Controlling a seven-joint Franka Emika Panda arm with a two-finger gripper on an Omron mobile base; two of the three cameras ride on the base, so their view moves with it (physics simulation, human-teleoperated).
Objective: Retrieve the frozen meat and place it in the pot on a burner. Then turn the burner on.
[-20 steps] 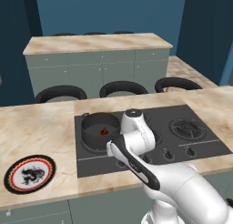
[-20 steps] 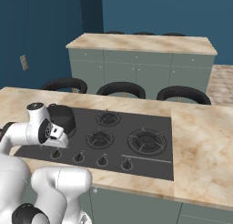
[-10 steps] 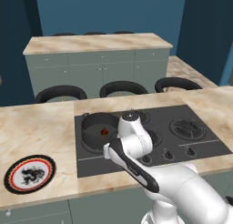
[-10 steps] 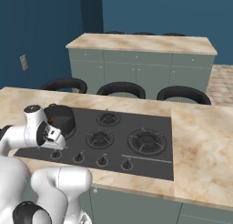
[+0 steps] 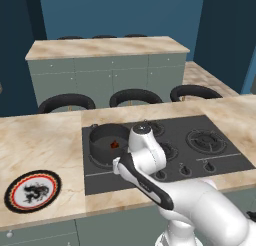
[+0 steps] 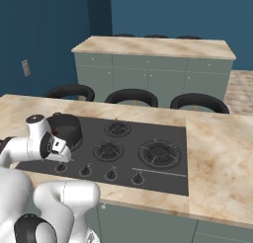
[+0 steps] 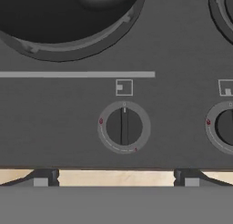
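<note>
In the left base view, the pot (image 5: 106, 144) sits on the left burner of the black stove (image 5: 220, 157), and the frozen meat (image 5: 114, 144) is a small red bit inside it. The white arm bends down just in front of the pot, near the knobs, and the claw is hidden behind the arm here. A round black-and-red plate (image 5: 32, 190) lies on the counter, well apart to the left. In the right base view, the pot (image 6: 65, 129) is just behind the hand. Compared with a second ago, the hand has slid a little toward the front row of knobs. In the hand view, the claw (image 7: 116, 178) has its two tips wide apart with nothing between them, right above a round knob (image 7: 124, 126). The pot's rim (image 7: 68, 49) curves just past that knob.
</note>
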